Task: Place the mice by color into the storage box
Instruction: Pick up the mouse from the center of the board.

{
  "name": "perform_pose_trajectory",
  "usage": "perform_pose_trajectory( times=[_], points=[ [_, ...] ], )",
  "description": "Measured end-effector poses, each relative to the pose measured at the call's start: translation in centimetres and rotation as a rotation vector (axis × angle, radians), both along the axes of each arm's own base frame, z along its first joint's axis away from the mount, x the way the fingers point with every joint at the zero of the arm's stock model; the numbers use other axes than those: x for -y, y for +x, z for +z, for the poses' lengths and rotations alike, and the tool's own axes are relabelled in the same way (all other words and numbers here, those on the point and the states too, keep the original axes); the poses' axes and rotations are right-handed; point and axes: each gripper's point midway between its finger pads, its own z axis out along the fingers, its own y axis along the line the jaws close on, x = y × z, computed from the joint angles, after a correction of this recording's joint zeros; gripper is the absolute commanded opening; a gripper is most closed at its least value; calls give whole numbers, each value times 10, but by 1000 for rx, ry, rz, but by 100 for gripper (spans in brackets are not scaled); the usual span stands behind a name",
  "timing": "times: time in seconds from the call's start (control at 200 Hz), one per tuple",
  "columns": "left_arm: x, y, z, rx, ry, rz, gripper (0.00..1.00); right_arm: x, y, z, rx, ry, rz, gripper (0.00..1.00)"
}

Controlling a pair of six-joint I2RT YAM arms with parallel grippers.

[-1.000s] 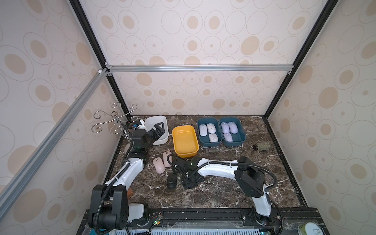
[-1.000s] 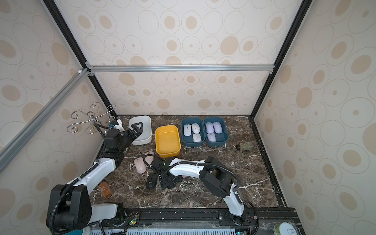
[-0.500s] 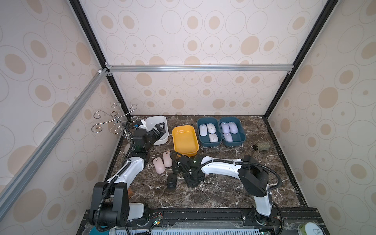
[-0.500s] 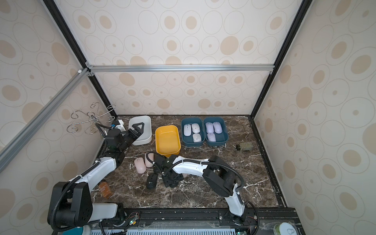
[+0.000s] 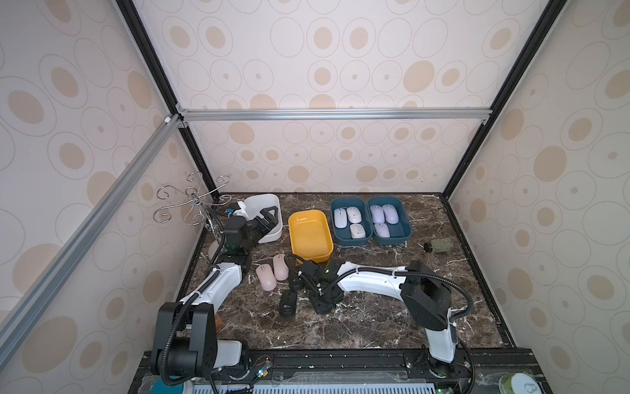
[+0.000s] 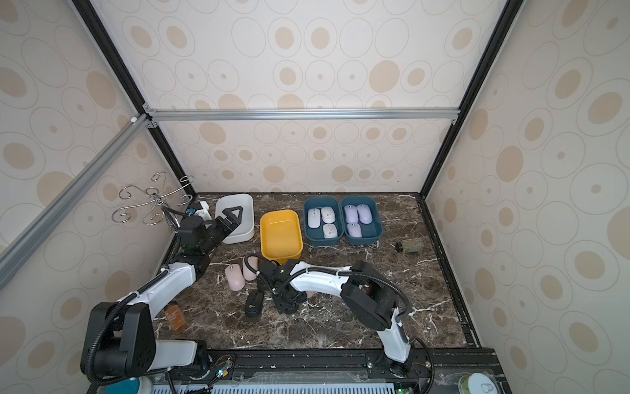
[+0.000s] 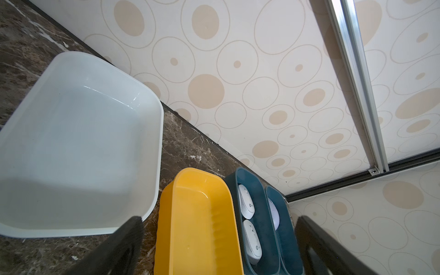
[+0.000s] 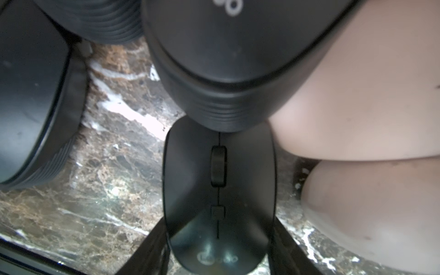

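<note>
1. The right gripper (image 8: 219, 223) is pictured lowered over a black mouse (image 8: 190, 181), its jaws drawn partway in and laid against both flanks. The mouse appears pinched across its narrow width and is not yet lifted from the marble table (image 8: 107, 190).
2. The mouse's long axis is aligned with the gripper's reach, and its front end is hidden by a second black mouse (image 8: 226, 47). Two pink mice (image 8: 369, 107) are crowded just beside. A clean lift is judged to depend on clearing these neighbours.
3. Toward the back wall, a yellow box (image 5: 310, 232) and a white box (image 5: 264, 204) are seen empty, while white mice (image 5: 354, 215) and lavender mice (image 5: 388, 213) are already sorted into two blue boxes (image 5: 351, 241).
4. The left gripper (image 5: 267, 220) is held fully spread and empty beside the white box, well apart; the right arm is plainly the nearer.
</note>
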Motion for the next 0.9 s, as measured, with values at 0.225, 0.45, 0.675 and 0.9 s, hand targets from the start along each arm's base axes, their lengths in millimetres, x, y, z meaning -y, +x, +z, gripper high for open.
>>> perform_pose_trajectory(
  times=[0.225,0.45,0.675,0.9],
  points=[
    [0,0,0,1,0,-2,100,7,-3,3,8,-2,9,56],
    [0,0,0,2,0,-1,100,6,-2,23,37,32,12,56],
    [0,0,0,2,-1,-2,100,8,3,50,89,53,17,56],
    [1,0,0,2,-1,-3,100,-11,44,107,215,136,5,56]
  ],
)
